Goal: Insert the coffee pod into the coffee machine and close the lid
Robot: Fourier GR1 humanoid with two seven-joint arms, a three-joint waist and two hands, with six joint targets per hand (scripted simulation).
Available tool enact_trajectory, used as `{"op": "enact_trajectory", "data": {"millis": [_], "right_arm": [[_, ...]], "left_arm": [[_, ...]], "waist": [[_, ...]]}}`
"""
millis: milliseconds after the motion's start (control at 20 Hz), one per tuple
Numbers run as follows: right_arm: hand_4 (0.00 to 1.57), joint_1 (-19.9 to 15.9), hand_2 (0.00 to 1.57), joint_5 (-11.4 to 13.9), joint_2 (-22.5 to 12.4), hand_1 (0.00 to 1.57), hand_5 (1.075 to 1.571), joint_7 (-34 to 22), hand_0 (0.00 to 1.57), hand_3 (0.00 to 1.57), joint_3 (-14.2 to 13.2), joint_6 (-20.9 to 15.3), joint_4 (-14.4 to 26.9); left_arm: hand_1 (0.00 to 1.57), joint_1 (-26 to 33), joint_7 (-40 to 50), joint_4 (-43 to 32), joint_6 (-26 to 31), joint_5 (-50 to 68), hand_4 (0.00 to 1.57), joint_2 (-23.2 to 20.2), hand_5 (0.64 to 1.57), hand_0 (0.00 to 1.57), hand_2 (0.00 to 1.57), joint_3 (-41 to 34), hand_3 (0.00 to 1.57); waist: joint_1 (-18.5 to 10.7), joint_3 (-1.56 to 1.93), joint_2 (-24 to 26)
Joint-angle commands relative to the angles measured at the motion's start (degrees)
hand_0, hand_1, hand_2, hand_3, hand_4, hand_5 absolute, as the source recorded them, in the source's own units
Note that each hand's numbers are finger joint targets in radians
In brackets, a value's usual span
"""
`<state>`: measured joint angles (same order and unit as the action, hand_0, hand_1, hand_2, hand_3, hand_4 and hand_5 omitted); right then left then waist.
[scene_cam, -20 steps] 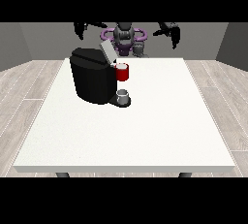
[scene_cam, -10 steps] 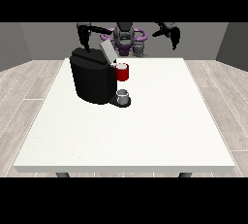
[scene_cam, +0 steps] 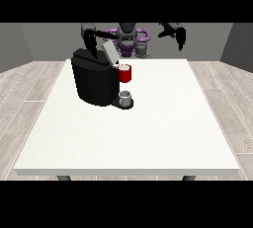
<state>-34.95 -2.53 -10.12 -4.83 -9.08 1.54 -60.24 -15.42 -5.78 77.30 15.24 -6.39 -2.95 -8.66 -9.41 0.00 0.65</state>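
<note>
Hanging above the rear of the black, boxy coffee machine [scene_cam: 95, 81], the black hand at the view's left [scene_cam: 91, 44] points its fingers downward toward the machine's top; whether those fingers are straight or curled cannot be told, and nothing shows in its grasp. Beneath both hands spreads the large white table [scene_cam: 148, 133]. Just beside this hand, toward the view's right, the machine's grey lid [scene_cam: 110, 53] stands tilted up and open. Lower and further right of the hand, a red thing at the machine [scene_cam: 124, 73] sits at the machine's front, and below it a small grey thing [scene_cam: 125, 96] rests on the machine's dark base. Well apart, the hand at the view's right [scene_cam: 178, 33] hangs in the air over the table's far edge, holding nothing; its finger posture is unclear too.
</note>
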Motion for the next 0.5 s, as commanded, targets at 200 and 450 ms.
{"op": "enact_trajectory", "data": {"millis": [200, 450], "right_arm": [[0.0, -5.63, 0.0, 2.68, 2.51, 0.0, 1.571, 0.89, 0.0, 0.0, 2.83, -2.25, 2.27], [0.16, -7.68, 0.0, 2.5, 0.5, 0.0, 1.571, 1.77, 0.0, 0.0, 2.06, -0.45, 3.99]], "left_arm": [[0.0, 0.09, 0.28, 2.52, -3.54, -1.75, 0.31, 0.05, 1.571, 0.0, 0.0, 1.43, 0.0], [0.0, 0.79, 1.56, 3.73, -2.33, 0.28, 0.35, -2.72, 1.571, 0.0, 0.0, -0.38, 0.0]], "waist": [[0.11, 0.0, -3.8], [0.44, 0.0, -4.62]]}}
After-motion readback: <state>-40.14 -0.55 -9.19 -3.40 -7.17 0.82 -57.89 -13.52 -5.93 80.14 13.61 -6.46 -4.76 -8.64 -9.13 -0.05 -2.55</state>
